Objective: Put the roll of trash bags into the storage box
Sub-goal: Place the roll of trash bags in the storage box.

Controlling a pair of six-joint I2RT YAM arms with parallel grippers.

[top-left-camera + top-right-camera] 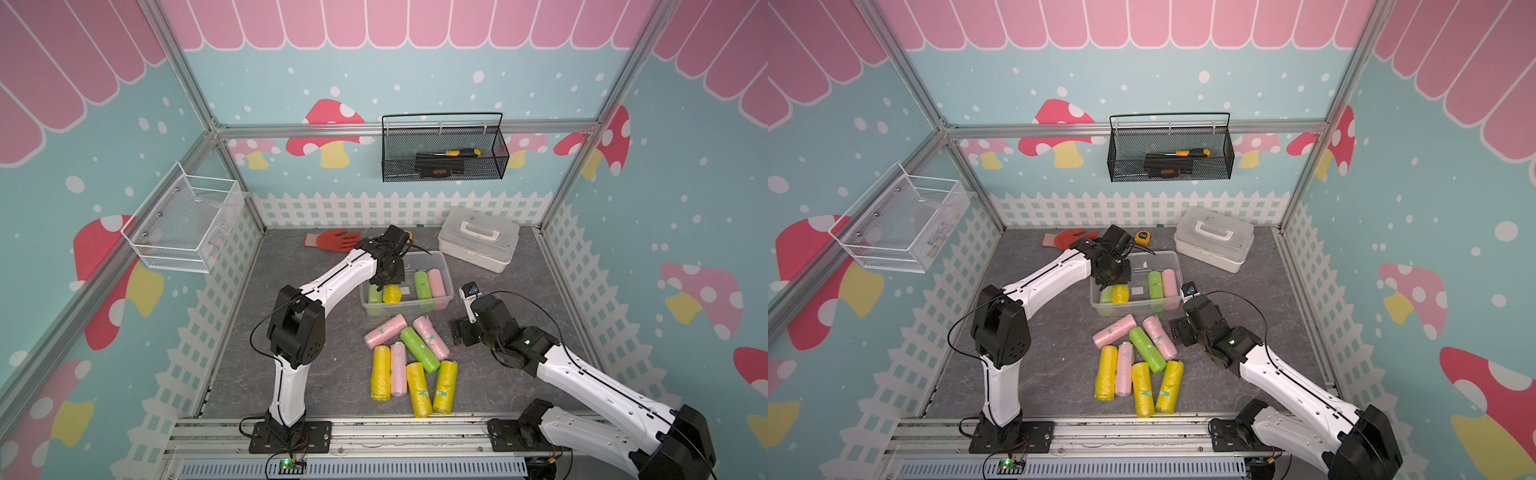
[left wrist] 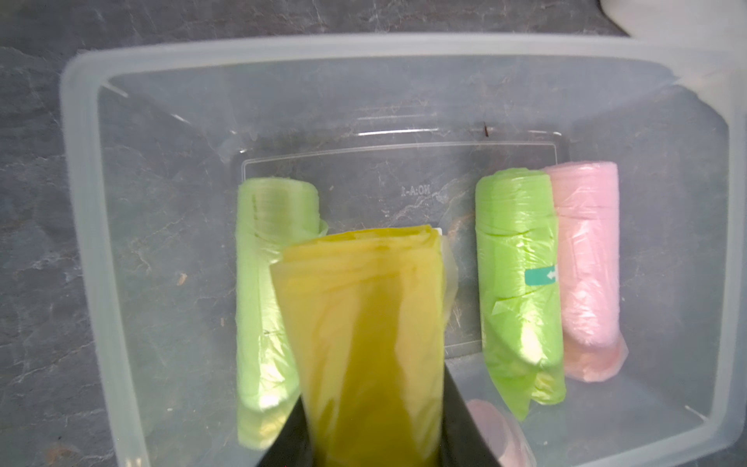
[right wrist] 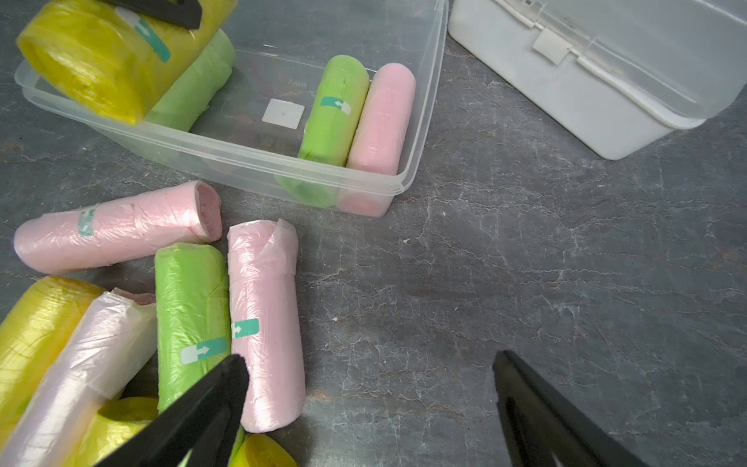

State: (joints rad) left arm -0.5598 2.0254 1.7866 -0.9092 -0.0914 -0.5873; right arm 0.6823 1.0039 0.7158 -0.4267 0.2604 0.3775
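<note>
The storage box (image 1: 407, 308) is a clear tub on the grey floor, also seen in the wrist views (image 2: 364, 44) (image 3: 242, 158). My left gripper (image 2: 374, 404) hangs over its left half, shut on a yellow roll of trash bags (image 1: 391, 294) (image 2: 364, 315) (image 3: 101, 64). The roll sits above the rim, beside a pale green roll (image 2: 264, 283). A brighter green roll (image 2: 517, 283) and a pink roll (image 2: 588, 263) lie at the box's right side. My right gripper (image 3: 370, 358) is open over bare floor, next to a pink roll (image 3: 264, 323) on the floor.
Several yellow, pink and green rolls (image 1: 411, 357) lie in a pile in front of the box. A white case with a handle (image 1: 478, 239) stands at the back right. A red glove (image 1: 330, 240) and a tape measure (image 1: 1143, 237) lie behind the box. Wire baskets (image 1: 444, 153) (image 1: 183, 224) hang on the walls.
</note>
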